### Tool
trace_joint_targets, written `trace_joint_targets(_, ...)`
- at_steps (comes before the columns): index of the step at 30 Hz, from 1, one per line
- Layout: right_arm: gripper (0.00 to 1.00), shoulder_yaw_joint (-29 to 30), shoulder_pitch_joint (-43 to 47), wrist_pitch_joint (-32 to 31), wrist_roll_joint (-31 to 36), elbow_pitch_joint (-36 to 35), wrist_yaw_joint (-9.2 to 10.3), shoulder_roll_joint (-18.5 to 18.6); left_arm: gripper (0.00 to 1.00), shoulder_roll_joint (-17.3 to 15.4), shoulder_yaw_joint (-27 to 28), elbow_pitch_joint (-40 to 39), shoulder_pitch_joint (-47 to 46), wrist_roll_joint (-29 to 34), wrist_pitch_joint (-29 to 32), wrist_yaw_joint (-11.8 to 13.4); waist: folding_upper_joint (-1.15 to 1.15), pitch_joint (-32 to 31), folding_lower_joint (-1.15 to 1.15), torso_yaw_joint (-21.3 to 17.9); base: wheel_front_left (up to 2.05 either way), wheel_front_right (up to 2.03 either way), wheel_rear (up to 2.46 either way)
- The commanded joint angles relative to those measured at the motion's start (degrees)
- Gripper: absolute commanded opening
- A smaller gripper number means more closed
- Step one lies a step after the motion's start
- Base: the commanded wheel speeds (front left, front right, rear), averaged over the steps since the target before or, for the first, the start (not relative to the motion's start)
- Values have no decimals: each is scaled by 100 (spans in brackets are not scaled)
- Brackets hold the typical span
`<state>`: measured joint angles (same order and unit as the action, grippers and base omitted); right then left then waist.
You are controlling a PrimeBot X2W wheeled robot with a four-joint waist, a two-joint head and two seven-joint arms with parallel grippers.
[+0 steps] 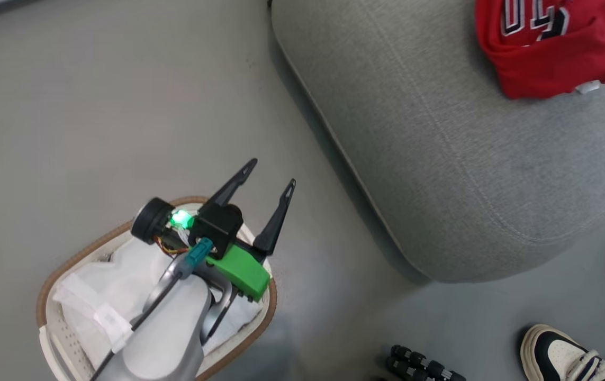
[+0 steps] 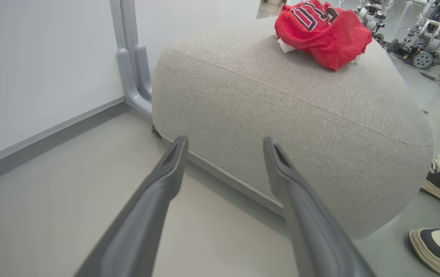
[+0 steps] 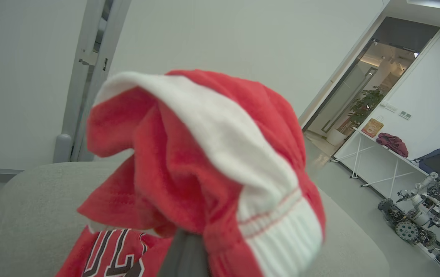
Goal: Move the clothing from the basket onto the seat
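Two red garments were out of the one basket (image 1: 61, 338): a lettered jersey (image 1: 548, 53) lay on the seat (image 1: 440, 169), a white-trimmed garment (image 3: 204, 161) hung clamped in my right jaws; my left jaws stood apart.

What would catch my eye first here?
The bright red lettered garment lying on the grey seat, top right in the head view. Next, a red-and-white garment bunched in the shut right gripper, close before its wrist camera. The left gripper hangs open over the white basket's rim, lower left.
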<state>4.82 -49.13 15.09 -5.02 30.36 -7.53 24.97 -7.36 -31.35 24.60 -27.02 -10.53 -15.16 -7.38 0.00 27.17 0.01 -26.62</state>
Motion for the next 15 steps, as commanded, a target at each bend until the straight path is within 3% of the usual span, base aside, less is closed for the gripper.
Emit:
trace_joint_targets(1,0,218,-160,10,5,146,9,26,100,-83,-1,-28,-160,16,2,-15,0,484,-1,337,0,0,0)
trace_joint_targets(6,0,1035,-612,9,203,615,8,157,100,-224,-170,-110,-332,12,3,-16,0,928,-1,546,0,0,0)
trace_joint_targets(15,0,2529,-1170,10,200,1089,8,-149,100,-474,-371,-219,-471,-53,2,-18,0,1438,-1,836,0,0,0)
